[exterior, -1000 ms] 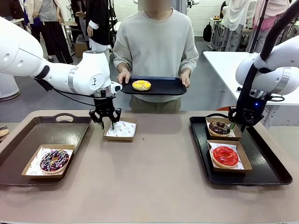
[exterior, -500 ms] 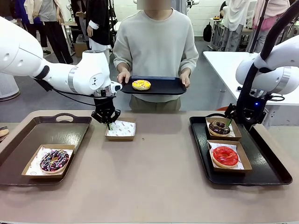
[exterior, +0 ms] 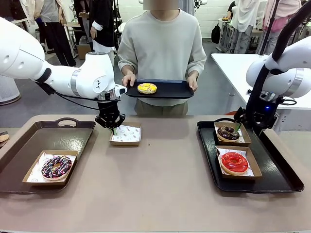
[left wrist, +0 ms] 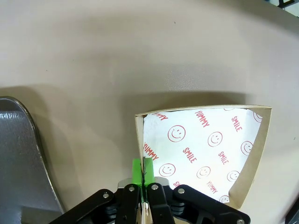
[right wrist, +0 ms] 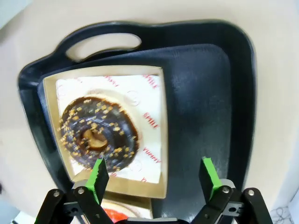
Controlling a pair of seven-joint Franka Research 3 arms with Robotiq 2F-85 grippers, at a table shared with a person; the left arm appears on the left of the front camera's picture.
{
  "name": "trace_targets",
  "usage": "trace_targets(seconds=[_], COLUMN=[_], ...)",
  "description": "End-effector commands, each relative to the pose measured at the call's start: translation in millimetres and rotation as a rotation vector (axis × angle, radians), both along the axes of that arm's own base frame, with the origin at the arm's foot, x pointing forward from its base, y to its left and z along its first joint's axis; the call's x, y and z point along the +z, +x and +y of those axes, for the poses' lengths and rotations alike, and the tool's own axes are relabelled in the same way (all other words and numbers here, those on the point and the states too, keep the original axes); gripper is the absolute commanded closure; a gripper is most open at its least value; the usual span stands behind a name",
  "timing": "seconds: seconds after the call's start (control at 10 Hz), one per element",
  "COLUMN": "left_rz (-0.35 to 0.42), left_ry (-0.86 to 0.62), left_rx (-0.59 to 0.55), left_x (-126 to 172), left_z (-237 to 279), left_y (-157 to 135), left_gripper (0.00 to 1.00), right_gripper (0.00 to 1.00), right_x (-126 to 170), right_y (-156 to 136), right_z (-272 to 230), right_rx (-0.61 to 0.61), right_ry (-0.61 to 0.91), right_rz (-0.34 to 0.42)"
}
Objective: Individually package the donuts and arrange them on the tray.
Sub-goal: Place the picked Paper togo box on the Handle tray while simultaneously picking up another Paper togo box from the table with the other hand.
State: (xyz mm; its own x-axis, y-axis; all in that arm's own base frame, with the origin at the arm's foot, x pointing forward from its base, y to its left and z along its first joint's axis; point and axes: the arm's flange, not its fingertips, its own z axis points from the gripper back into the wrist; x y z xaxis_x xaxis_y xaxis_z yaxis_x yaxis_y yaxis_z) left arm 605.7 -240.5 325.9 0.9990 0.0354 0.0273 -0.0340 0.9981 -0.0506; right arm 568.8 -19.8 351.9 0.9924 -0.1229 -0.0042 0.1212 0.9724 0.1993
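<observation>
Item 1. Empty paper box [exterior: 126,135], lined with printed smiley paper, on the desk near its far edge, left of centre. Judged light, thin-walled and easily creased or slid. The left tool [exterior: 111,127] is pinched on the box's left wall, green pads [left wrist: 141,169] together with the card between them. The rim wall looks the only sensible hold, and a gentle pinch should do.

Item 2. Yellow-iced donut [exterior: 147,88], unboxed, on a small black tray [exterior: 172,90] that the person holds in both hands beyond the desk's far edge. Judged soft, with icing that marks; best taken by the sides, not the top.

Item 3. Chocolate donut with sprinkles [right wrist: 98,132], in its box [right wrist: 156,140] at the far end of the right tray [exterior: 277,167], by the desk's right edge. The right tool [right wrist: 155,176] hangs above the box with fingers wide apart, gripping nothing.

Item 4. Glossy red donut [exterior: 234,162], boxed, just nearer on the same tray. The glaze looks slippery; handle by the box wall.

Item 5. Dark-iced striped donut [exterior: 56,166], boxed, near end of the left tray [exterior: 58,133], by the desk's left edge.

Status, judged: three donuts packaged, one box awaiting the yellow donut.
</observation>
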Motion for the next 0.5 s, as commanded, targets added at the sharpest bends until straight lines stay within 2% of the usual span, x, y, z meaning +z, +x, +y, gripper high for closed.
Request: trace_targets(seconds=[0.0, 0.2, 0.4], left_rz=[0.026, 0.018, -0.006], left_ry=[-0.036, -0.061, -0.066], left_rx=[-0.01, -0.041, -0.053], left_x=[21.6, 72.1, 114.3], left_z=[5.4, 7.7, 6.0], left_y=[-2.1, -2.3, 0.1], left_gripper=[1.0, 1.0, 1.0], right_gripper=[0.0, 0.0, 0.0], right_x=[33.5, 78.0, 105.3], right_y=[-27.8, -70.5, -97.8], right_z=[-4.3, -41.1, -94.4], right_rx=[0.068, 0.09, 0.047], right_ry=[0.202, 0.462, 0.649], right_rz=[-0.027, -0.098, -0.188])
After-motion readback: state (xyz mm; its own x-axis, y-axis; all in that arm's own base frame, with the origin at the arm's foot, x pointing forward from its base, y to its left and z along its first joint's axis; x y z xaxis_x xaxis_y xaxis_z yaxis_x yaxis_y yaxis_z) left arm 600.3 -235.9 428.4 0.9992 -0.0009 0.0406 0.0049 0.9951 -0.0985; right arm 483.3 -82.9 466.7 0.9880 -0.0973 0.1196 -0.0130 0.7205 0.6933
